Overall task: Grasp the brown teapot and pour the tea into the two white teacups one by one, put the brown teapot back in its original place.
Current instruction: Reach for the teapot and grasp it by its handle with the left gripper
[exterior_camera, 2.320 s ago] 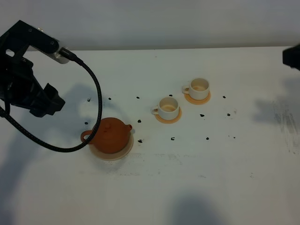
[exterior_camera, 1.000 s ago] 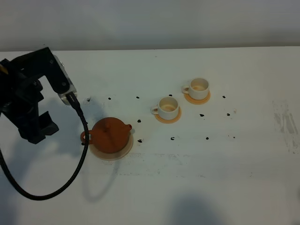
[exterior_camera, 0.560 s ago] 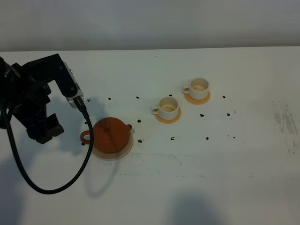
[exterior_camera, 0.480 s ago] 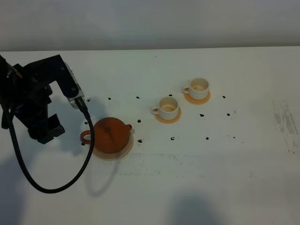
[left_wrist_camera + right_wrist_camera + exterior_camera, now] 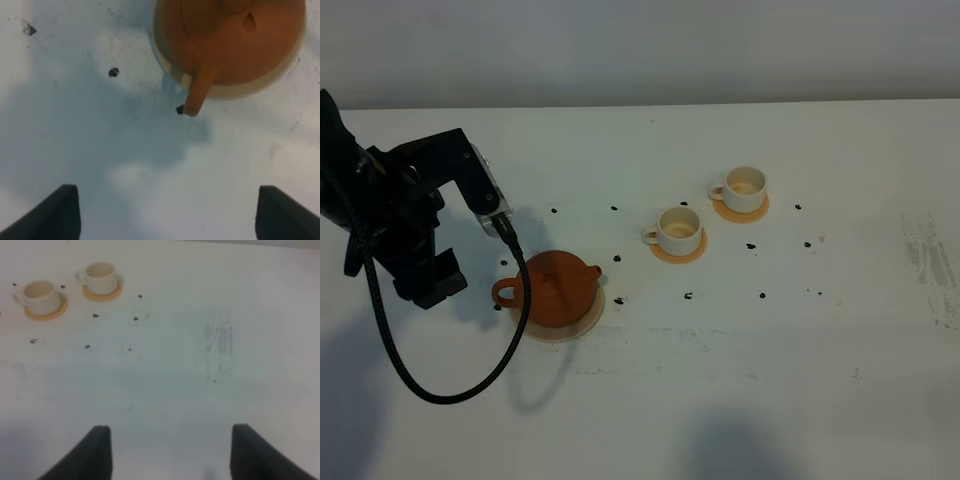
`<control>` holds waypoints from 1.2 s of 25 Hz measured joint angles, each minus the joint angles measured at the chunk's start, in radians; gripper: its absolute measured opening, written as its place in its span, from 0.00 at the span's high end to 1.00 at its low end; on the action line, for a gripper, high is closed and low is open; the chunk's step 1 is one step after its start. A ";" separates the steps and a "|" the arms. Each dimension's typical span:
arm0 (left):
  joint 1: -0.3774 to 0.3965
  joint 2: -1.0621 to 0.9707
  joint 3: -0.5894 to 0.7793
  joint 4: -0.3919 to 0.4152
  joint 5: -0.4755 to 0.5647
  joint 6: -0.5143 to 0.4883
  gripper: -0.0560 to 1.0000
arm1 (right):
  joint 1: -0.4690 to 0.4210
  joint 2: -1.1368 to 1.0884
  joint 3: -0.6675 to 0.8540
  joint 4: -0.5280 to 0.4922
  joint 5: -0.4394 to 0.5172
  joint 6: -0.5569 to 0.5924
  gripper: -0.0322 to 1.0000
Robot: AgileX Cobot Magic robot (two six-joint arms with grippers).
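The brown teapot (image 5: pixel 560 288) rests on its pale-beige coaster (image 5: pixel 563 328) at the left of the white table, loop handle (image 5: pixel 503 292) facing my left gripper (image 5: pixel 440 283). That gripper hangs open just left of the handle, not touching it. In the left wrist view the brown teapot (image 5: pixel 235 35) and its handle (image 5: pixel 197 95) lie ahead of my open left gripper (image 5: pixel 170 215). The two white teacups (image 5: pixel 680 229) (image 5: pixel 745 187) sit on small orange-tan coasters right of centre. My right gripper (image 5: pixel 172 455) is open and empty, far from the teacups (image 5: pixel 40 292) (image 5: pixel 101 275).
A black cable (image 5: pixel 450 392) loops from the left arm down over the table in front of the teapot. Small black specks (image 5: pixel 688 296) dot the table around the cups. A scuffed grey patch (image 5: pixel 930 262) marks the right side.
My left arm has moved right and a little lower, bringing its open gripper close to the teapot's handle. The teapot and the cups have not moved.
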 joint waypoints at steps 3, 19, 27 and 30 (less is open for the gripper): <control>0.000 0.001 0.000 0.000 -0.016 0.000 0.30 | -0.003 0.000 0.000 0.001 0.000 0.000 0.48; 0.000 0.001 0.000 -0.016 -0.021 0.002 0.30 | -0.153 0.000 0.000 0.020 0.000 0.000 0.48; 0.000 0.001 0.000 -0.047 -0.002 0.002 0.30 | -0.153 0.000 0.000 0.021 0.000 0.000 0.48; 0.000 0.001 0.000 -0.050 0.002 0.002 0.30 | -0.153 0.000 0.000 0.021 0.000 0.000 0.48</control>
